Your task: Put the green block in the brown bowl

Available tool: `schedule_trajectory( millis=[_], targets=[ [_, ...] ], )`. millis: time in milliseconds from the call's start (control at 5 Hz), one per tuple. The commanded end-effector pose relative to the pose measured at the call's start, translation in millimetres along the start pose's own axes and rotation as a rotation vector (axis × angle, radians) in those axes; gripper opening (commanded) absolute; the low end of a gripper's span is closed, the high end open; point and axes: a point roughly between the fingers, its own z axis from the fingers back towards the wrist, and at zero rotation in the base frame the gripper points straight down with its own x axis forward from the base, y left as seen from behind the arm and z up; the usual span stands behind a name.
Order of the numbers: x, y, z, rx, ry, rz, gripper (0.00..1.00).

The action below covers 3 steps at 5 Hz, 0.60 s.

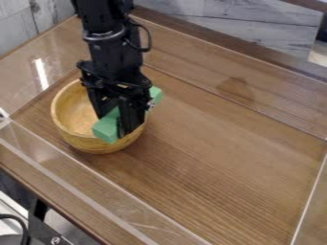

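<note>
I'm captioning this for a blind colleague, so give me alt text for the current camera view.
A black robot gripper grips a small green rectangular block over a round light-brown wooden bowl, on a brown wooden table.

A workshop or lab bench is suggested: 1 black robot arm (113,48) is seen over a wooden tabletop (217,158), with dark cable (15,225) at its edge; the exact room cannot be told.
</note>
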Motion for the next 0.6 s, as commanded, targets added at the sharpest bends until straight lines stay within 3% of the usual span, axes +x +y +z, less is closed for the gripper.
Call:
schedule_trajectory(
  millis=[0,400],
  targets=[
    [4.8,4.0,7.2,0.008,-0.036,0.002,0.00],
    [6.9,7.9,5.4,0.001,-0.041,0.010,0.00]
  ],
)
